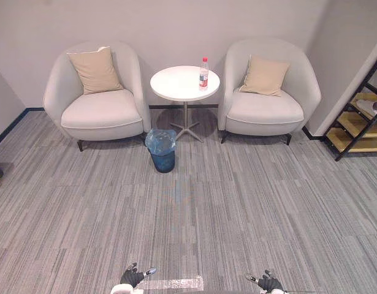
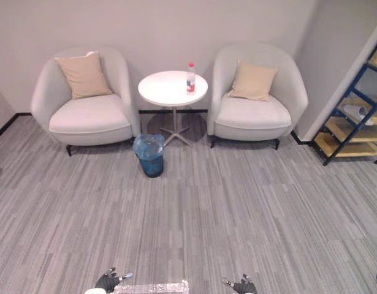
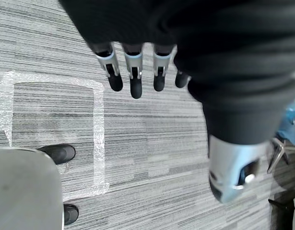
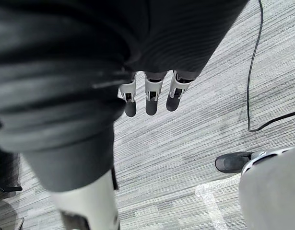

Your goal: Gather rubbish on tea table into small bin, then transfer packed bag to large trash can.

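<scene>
Striped grey carpet floor (image 1: 237, 202). The round white worktop (image 1: 176, 84) carries a clear plastic bottle (image 1: 203, 73); a blue-lined cylindrical bin (image 1: 161, 150) stands near its base. The left hand (image 3: 135, 81) and right hand (image 4: 152, 96) have fingers extended and are empty.

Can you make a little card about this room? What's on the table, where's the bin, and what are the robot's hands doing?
Table: round white tea table, between left armchair and right armchair
On table: one upright bottle, red cap
Bin: small bin lined with blue bag, on floor in front of the table
Hands: left hand open, empty; right hand open, empty
</scene>
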Controlling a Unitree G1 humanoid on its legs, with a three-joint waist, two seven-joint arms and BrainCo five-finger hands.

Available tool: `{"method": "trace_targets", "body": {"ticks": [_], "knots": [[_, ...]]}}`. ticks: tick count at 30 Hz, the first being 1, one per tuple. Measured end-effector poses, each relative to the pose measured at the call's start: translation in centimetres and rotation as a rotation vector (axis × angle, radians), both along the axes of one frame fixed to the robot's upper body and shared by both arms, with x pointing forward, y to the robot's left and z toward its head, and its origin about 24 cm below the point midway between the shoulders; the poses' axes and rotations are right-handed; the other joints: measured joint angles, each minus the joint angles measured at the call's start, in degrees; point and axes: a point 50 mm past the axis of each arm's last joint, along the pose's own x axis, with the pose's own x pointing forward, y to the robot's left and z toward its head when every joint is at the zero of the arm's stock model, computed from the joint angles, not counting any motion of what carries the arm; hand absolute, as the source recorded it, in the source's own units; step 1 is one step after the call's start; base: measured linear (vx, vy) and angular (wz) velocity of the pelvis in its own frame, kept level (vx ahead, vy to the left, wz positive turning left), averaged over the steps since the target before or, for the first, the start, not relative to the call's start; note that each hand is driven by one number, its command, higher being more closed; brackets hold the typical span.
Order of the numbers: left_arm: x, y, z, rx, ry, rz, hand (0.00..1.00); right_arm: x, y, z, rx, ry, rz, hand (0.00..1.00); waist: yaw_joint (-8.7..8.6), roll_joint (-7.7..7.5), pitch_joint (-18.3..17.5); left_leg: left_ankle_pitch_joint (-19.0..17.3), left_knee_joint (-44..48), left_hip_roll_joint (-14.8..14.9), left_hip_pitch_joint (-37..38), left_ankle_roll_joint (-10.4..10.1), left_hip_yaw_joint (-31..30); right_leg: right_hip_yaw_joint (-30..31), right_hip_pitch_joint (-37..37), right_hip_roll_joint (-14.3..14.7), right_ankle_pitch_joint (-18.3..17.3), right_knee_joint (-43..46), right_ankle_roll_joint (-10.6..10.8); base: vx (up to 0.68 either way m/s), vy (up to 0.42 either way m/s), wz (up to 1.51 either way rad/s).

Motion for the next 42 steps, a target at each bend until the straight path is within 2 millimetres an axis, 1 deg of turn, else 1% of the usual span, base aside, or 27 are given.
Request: {"method": "trace_targets", "body": {"ticks": [19,27,29,30,31,32,33,34,35,36,38,39,40,41,42], "knots": [[0.4,-0.4,0.0,-0.006,0.002,-0.026,0.0,0.2,0.6,-0.1,0.02,-0.004,0.037,0.0,0.08,-0.18,0.4,0.0,-0.1,0.0,0.0,0.0,0.0,0.0,0.1,0.0,0.0,-0.2,0.0,-0.01,-0.006,0.0],[1.3,-1.4,0.1,0.0,-0.006,-0.126,0.0,0.3,0.6,0.0,0.03,-0.01,0.024,0.0,0.03,-0.6,1.0,0.0,-0.1,0.1,-0.5,0.0,0.0,-0.1,0.0,0.2,0.0,-0.6,0.0,0.0,-0.004,0.01],[1.7,-1.7,0.1,-0.004,-0.013,-0.139,0.0,0.8,0.7,0.1,0.032,-0.023,0.028,0.0,-0.13,-0.59,2.0,-0.2,0.1,0.5,-0.6,-0.3,0.2,0.0,-1.0,0.3,-1.1,1.4,-0.4,-0.01,-0.007,-0.07],[1.9,-1.9,0.1,-0.007,-0.017,-0.147,0.0,1.1,0.8,0.1,0.04,-0.031,0.022,0.0,-0.18,-0.74,2.4,-0.4,0.5,0.8,-0.9,-0.6,0.6,0.1,-2.1,0.4,-2.3,3.8,-0.6,-0.02,-0.034,-0.1],[2.2,-1.9,0.2,-0.006,-0.023,-0.153,0.0,1.2,1.1,0.1,0.051,-0.038,0.012,0.0,-0.22,-1.01,3.1,-1.9,2.9,1.1,-2.0,-1.0,0.9,0.3,-3.5,0.3,-4.2,6.8,-1.0,-0.02,-0.046,-0.11],[2.4,-1.9,0.3,-0.005,-0.027,-0.152,0.0,1.2,1.2,0.1,0.056,-0.042,0.01,0.0,-0.24,-0.78,3.3,-3.5,5.8,1.4,-3.3,-1.1,1.1,0.4,-4.6,0.2,-5.6,8.8,-1.0,0.0,-0.061,-0.13],[2.6,-1.9,0.3,-0.005,-0.032,-0.152,0.0,1.2,1.2,0.1,0.061,-0.048,0.0,0.0,-0.21,-1.1,3.5,-5.8,9.9,2.0,-5.1,-1.5,1.5,0.8,-5.4,0.3,-7.4,11.3,-1.2,0.01,-0.068,-0.15],[2.7,-1.9,0.4,-0.005,-0.033,-0.152,0.0,1.2,1.2,0.1,0.066,-0.052,-0.008,0.0,-0.22,-0.87,3.8,-7.6,13.0,2.5,-5.8,-2.2,1.7,1.1,-5.7,0.4,-8.8,13.2,-1.6,0.04,-0.087,-0.13],[2.7,-1.7,0.4,-0.001,-0.035,-0.152,0.0,1.2,1.4,0.1,0.074,-0.055,-0.022,0.0,-0.26,-1.25,3.8,-8.9,17.6,3.0,-6.9,-3.3,2.6,1.3,-6.2,0.2,-10.6,15.0,-2.3,0.05,-0.078,-0.03],[2.9,-1.5,0.5,0.004,-0.044,-0.148,0.0,1.3,1.7,0.1,0.08,-0.06,-0.023,0.0,-0.29,-1.9,4.2,-8.9,22.6,3.1,-8.8,-3.4,3.5,1.5,-6.0,-0.2,-11.5,16.0,-2.4,0.08,-0.105,0.0],[3.7,-1.4,1.0,0.0,-0.086,-0.116,0.0,1.4,1.8,0.2,0.083,-0.077,-0.026,0.0,-0.08,-2.47,4.7,-9.0,37.2,5.0,-15.2,-3.6,5.6,1.9,-5.5,-0.9,-13.0,18.3,-3.5,0.14,-0.086,-0.09],[3.9,-1.3,1.1,-0.002,-0.099,-0.097,0.0,1.7,1.6,0.4,0.078,-0.095,-0.03,0.0,0.14,-1.91,5.4,-10.0,43.0,6.4,-17.5,-3.4,6.4,2.0,-4.8,-0.9,-13.9,19.2,-3.7,0.2,-0.018,-0.12],[4.0,-1.6,1.2,-0.009,-0.11,-0.093,0.0,1.8,1.5,0.6,0.072,-0.106,-0.032,0.0,-0.06,-1.21,5.8,-10.9,46.6,7.5,-19.4,-3.5,6.6,2.3,-3.8,-1.0,-14.7,19.7,-3.8,0.22,0.018,-0.14],[4.3,-1.9,1.3,-0.015,-0.127,-0.093,0.0,2.0,1.5,0.6,0.071,-0.109,-0.032,0.0,0.12,-0.73,6.1,-11.7,47.6,8.0,-21.6,-3.3,6.9,3.2,-2.8,-1.3,-15.3,19.4,-3.8,0.28,0.052,-0.17],[4.4,-1.9,1.4,-0.014,-0.133,-0.093,0.0,2.0,1.6,0.6,0.071,-0.109,-0.027,0.0,0.23,-0.71,6.1,-11.8,47.0,8.0,-22.8,-3.4,6.9,3.5,-2.3,-1.7,-15.5,18.8,-3.6,0.31,0.087,-0.25]]}}
